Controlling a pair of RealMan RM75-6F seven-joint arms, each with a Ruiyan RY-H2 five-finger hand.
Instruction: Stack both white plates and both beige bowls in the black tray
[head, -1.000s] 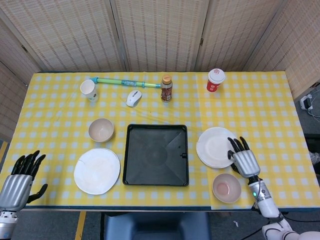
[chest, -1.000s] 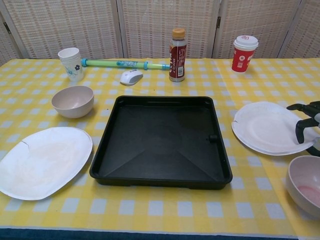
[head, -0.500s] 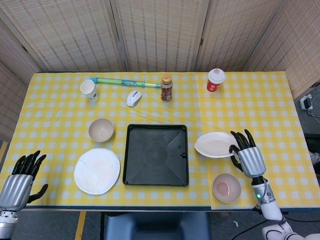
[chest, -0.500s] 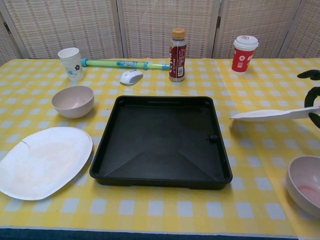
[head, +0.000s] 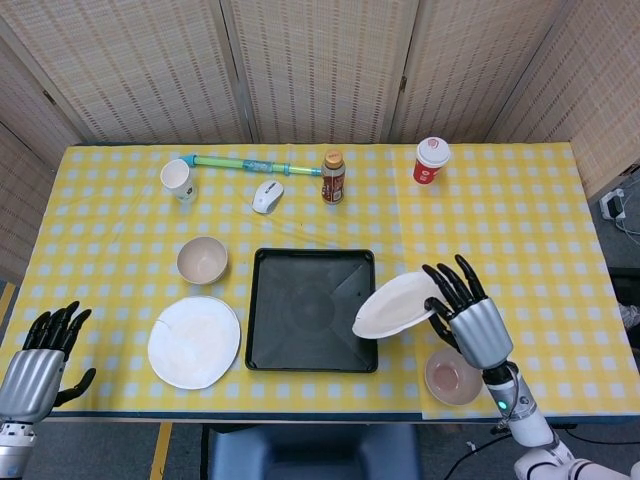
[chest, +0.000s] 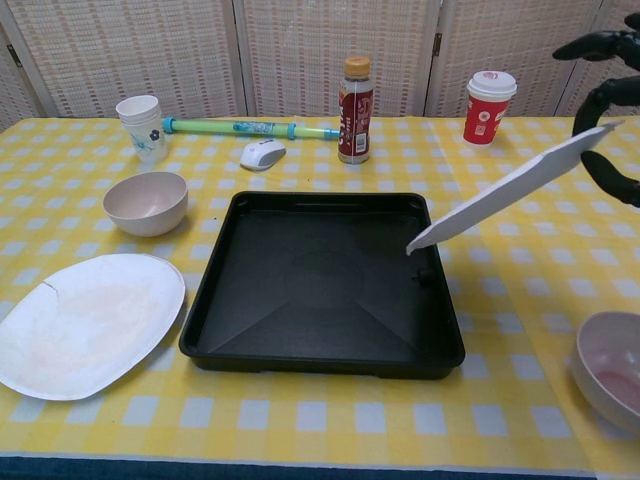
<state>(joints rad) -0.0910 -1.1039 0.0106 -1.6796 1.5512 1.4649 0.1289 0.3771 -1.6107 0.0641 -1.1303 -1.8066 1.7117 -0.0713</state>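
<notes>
Your tray (head: 311, 309) sits mid-bench, empty. The plate (head: 394, 305) in your right hand (head: 466, 322) hangs tilted, low edge over the tray's right rim. Level it, carry it over the tray's middle and lower it flat before you let go, or it may slide off that rim. The other plate (head: 194, 341) and one bowl (head: 202, 259) lie left of the tray; the second bowl (head: 453, 376) lies right. Your right fingers (chest: 597, 98) pinch the plate's raised edge. Your left hand (head: 36, 366) hangs off the bench's corner, fingers apart, holding nothing.
</notes>
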